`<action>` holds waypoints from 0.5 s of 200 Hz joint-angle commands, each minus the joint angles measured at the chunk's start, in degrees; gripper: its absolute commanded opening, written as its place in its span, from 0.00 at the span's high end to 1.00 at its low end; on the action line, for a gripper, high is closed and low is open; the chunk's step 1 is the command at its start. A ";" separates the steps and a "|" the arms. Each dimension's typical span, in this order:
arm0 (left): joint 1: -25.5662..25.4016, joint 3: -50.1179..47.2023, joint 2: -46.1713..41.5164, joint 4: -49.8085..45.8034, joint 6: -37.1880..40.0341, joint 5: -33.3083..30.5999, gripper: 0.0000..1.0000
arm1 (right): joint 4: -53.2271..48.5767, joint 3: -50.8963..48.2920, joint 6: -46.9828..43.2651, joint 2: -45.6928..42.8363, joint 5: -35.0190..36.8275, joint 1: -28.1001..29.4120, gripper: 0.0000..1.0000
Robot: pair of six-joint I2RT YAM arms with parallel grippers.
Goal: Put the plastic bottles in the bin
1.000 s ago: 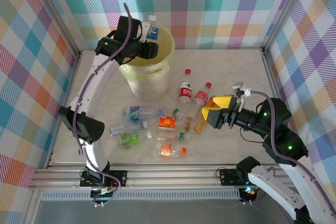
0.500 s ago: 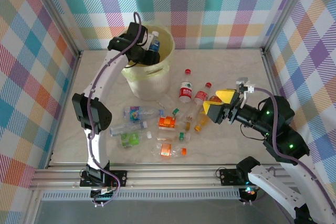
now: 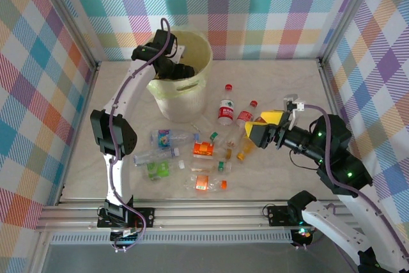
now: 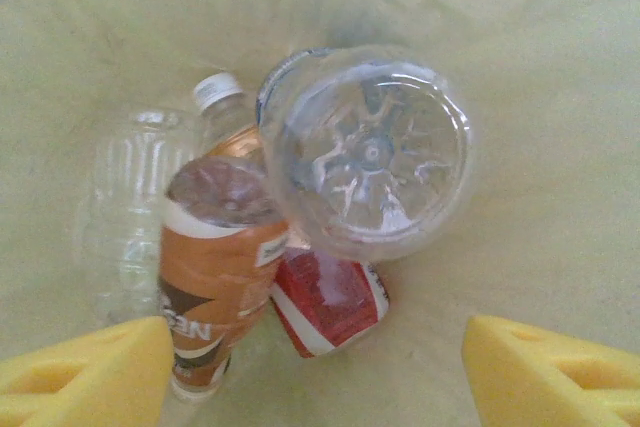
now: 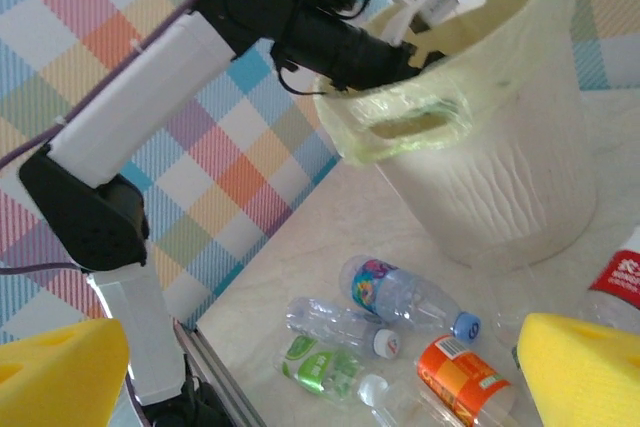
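Observation:
My left gripper [image 3: 175, 68] reaches over the rim of the pale yellow bin [image 3: 192, 87] and stands open [image 4: 320, 392], nothing between its yellow pads [image 4: 85, 377]. Below it in the bin, a clear bottle [image 4: 370, 152] shows bottom-first above an orange-labelled bottle [image 4: 215, 267], a red-labelled one [image 4: 328, 309] and a clear crushed one [image 4: 135, 197]. Several plastic bottles lie on the table [image 3: 204, 149]. My right gripper [image 3: 259, 133] hangs open beside the red-labelled bottles [image 3: 225, 110]. In its wrist view its jaws [image 5: 320, 387] frame a blue-capped bottle [image 5: 400, 297], a green-labelled one [image 5: 318, 367] and an orange-labelled one [image 5: 465, 377].
Checked walls close off the table at the back and both sides [image 3: 268, 4]. A metal rail [image 3: 211, 212] runs along the near edge. The left arm [image 5: 150, 87] arches from its base up over the bin [image 5: 500, 147].
The left gripper has moved down into the bin and opened; the blue-labelled bottle it held has left its jaws and dropped inside. The right gripper has shifted slightly.

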 commanded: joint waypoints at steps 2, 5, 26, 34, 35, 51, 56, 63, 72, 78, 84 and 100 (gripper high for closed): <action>0.59 1.39 -2.15 -0.26 -1.16 2.16 0.23 | -2.11 -1.64 2.37 -0.28 2.50 0.20 0.00; 0.59 1.40 -2.41 -0.11 -1.26 2.31 0.23 | -2.22 -1.93 2.51 -0.38 2.71 0.20 0.00; 0.59 1.35 -4.66 0.87 -1.93 3.55 0.23 | -3.20 -3.63 3.59 -1.29 4.05 0.20 0.00; 0.59 1.31 -5.64 1.29 -2.15 4.11 0.23 | -3.58 -4.34 3.85 -1.65 4.52 0.22 0.00; 0.59 1.31 -5.79 1.36 -2.14 4.17 0.23 | -3.63 -4.43 3.93 -1.72 4.58 0.21 0.00; 0.59 0.95 -7.81 2.42 -2.79 5.22 0.22 | -4.67 -5.84 5.00 -2.56 6.30 0.20 0.00; 0.57 0.71 -8.50 2.84 -3.04 5.56 0.22 | -5.12 -6.23 5.28 -2.77 6.92 0.20 0.00; 0.59 0.27 -9.57 3.54 -3.27 6.25 0.21 | -5.83 -6.87 5.82 -3.01 7.78 0.22 0.00; 0.59 -0.65 -11.07 4.63 -3.68 7.08 0.20 | -6.62 -7.61 6.36 -3.32 8.80 0.20 0.02; 0.59 -1.40 -12.13 5.51 -4.06 7.69 0.19 | -7.17 -8.13 6.81 -3.49 9.38 0.20 0.02; 0.55 -2.44 -13.37 6.32 -4.44 8.28 0.19 | -7.92 -8.55 7.38 -3.57 10.22 0.20 0.02; 0.57 -5.34 -16.79 8.75 -5.36 10.49 0.17 | -9.94 -9.47 8.85 -3.49 12.27 0.20 0.02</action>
